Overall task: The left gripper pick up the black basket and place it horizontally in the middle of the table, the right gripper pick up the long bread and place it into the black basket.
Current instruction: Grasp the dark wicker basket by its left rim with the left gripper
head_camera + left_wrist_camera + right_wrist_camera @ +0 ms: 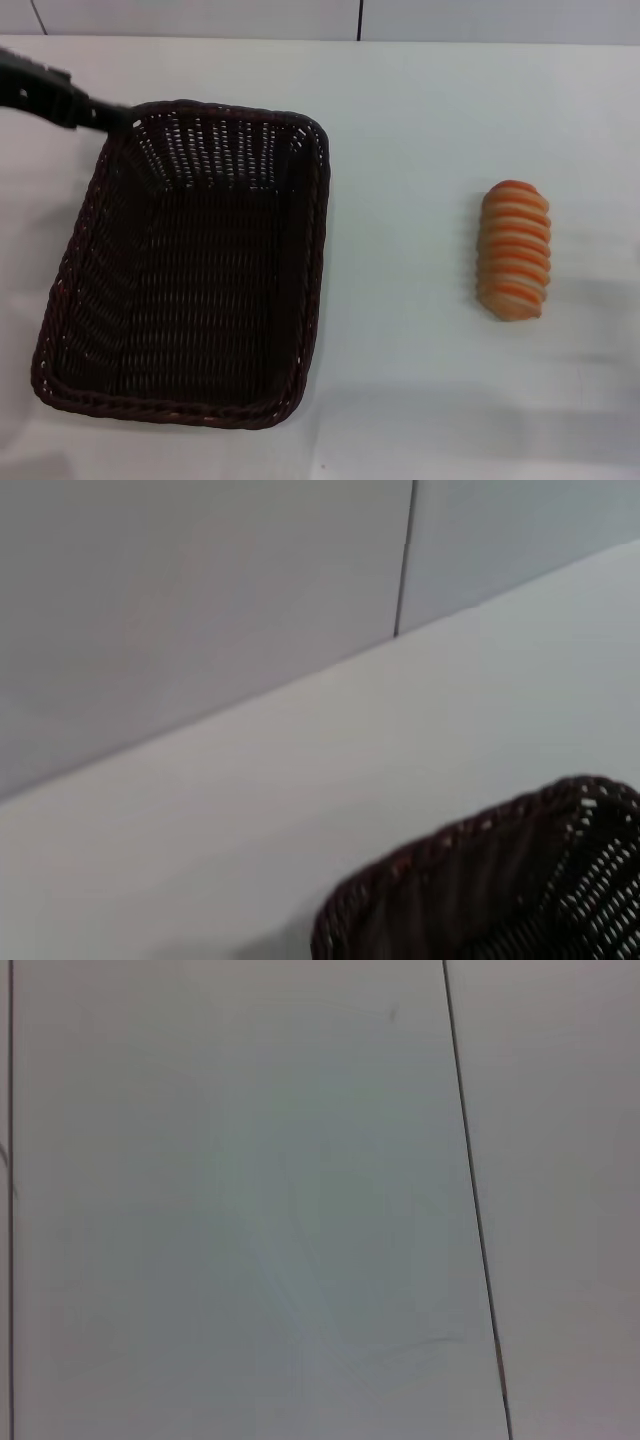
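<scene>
The black basket (pixel 312 250) lies on the white table (pixel 410 140) at the left, with its long side running away from me and slightly skewed. My left gripper (pixel 110 118) comes in from the upper left, and its black tip is at the rim of the basket's far left corner. The left wrist view shows a rounded corner of the basket (pixel 470 880) and none of the fingers. The long bread (pixel 514 250) lies on the table at the right, well clear of the basket. My right gripper is out of view.
A pale wall with a dark vertical seam (pixel 360 18) stands behind the table's back edge. The right wrist view shows only pale panels with a dark seam (pixel 470 1190).
</scene>
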